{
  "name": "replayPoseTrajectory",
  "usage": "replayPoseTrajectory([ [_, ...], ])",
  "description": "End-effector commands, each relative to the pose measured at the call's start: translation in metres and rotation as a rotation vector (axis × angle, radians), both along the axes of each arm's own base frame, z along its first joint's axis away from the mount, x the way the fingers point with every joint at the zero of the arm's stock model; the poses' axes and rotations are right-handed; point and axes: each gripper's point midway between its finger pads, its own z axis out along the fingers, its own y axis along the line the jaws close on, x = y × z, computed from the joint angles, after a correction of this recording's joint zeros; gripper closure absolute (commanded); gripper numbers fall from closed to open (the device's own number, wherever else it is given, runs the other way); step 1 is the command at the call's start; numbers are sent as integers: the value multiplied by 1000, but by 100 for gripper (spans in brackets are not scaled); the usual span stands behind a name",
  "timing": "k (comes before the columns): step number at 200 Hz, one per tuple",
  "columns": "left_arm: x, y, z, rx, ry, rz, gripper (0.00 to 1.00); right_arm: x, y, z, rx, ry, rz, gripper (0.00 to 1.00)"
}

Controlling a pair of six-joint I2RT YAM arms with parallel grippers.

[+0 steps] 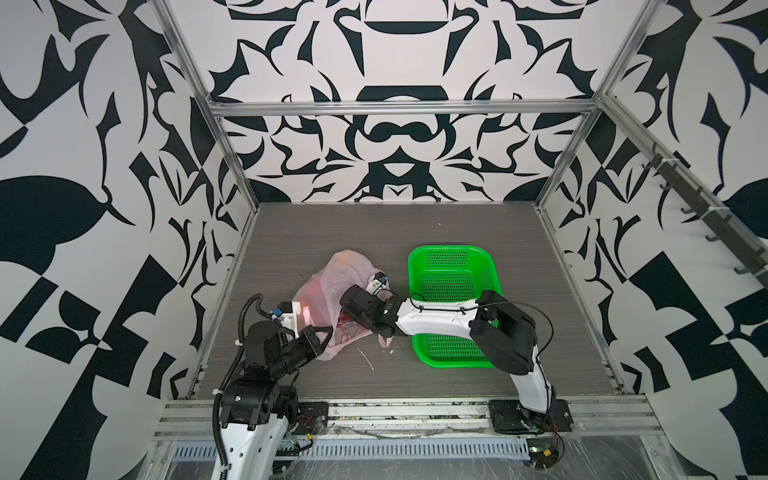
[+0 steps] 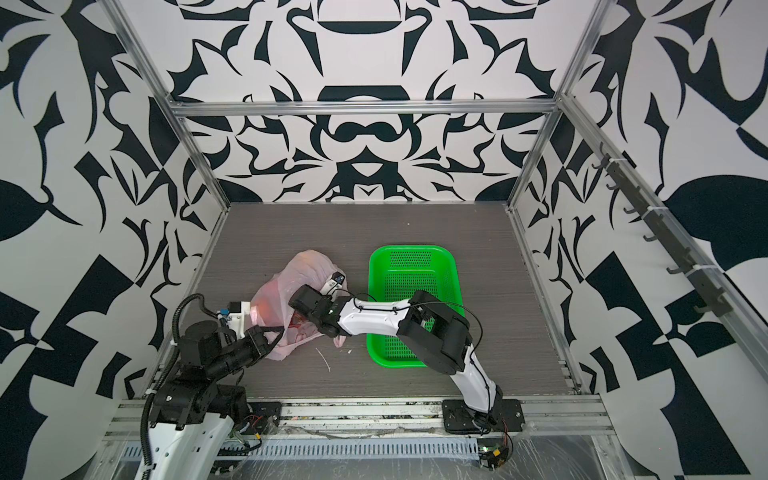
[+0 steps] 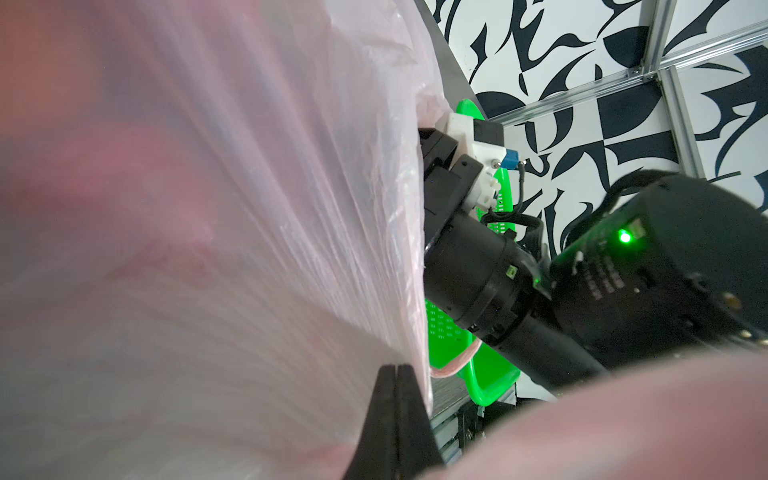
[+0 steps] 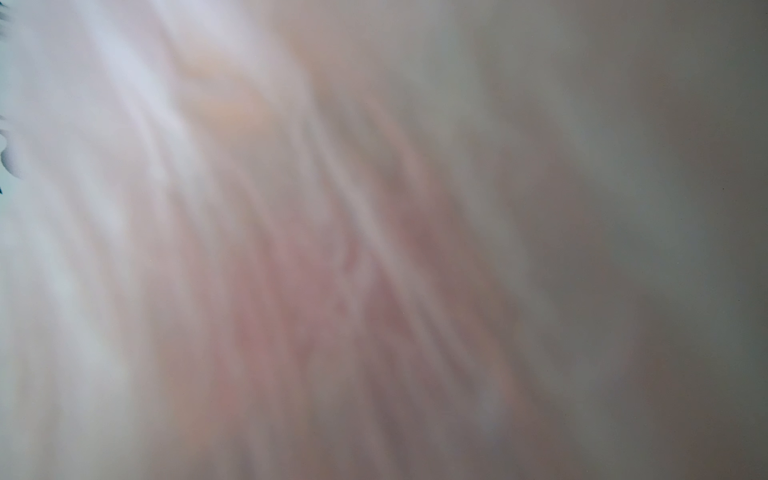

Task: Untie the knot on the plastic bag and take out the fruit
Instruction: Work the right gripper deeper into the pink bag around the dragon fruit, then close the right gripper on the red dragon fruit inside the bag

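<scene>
The plastic bag (image 1: 332,286) sits slumped on the bench (image 1: 415,232) just left of the green basket (image 1: 453,253), with a small gap between them. The left gripper (image 1: 328,334) is on the bag's side away from the basket. Its fingers (image 3: 380,419) are clamped tight together on a pinch of pink plastic, which pulls taut from them. The right gripper (image 1: 351,311) reaches over the basket's near end and is buried in the bag's basket-facing side. The view from its wrist is just pink blur, so I can't tell whether those fingers are spread or pinching anything. The fruit (image 1: 316,291) is inside the bag, a reddish lump showing through the film.
</scene>
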Motion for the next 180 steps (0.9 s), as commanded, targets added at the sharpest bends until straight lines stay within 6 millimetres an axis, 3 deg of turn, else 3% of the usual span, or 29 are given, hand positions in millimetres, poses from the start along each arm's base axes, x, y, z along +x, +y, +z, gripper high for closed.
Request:
replayPoseTrajectory([
  [1,4,0,-5,14,-5,-2,100,1,1,33,51,-41,18,48],
  [113,29,5,-2,40,-18,48,100,-14,7,57,-6,-81,163,49],
  [180,44,8,-5,56,-22,75,100,-18,0,79,-45,-130,222,50],
])
